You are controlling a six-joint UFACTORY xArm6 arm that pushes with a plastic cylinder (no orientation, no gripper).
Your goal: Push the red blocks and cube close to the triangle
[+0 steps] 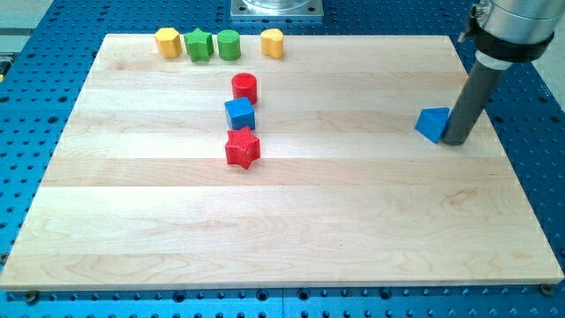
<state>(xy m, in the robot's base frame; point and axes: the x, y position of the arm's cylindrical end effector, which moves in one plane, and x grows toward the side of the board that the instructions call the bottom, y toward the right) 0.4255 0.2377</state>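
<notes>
My tip point(456, 141) rests on the pale wooden board point(291, 230) at the view's right, touching the right side of the blue triangle block point(432, 124) and hiding that edge; the rod carries no claw, and its upper part is cut off by the view's top. Well apart, left of centre, a red cylinder block point(244, 87), a blue cube point(239, 114) and a red star-shaped block point(242, 147) stand in a close column. Along the top edge sit a yellow hexagonal block point(168, 41), a green star-shaped block point(199, 44), a green cylinder block point(229, 44) and a yellow block point(273, 42) whose shape is hard to make out.

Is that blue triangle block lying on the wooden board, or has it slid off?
On the board. The blue triangle rests on the wood near the view's right edge, my tip right beside it.
</notes>
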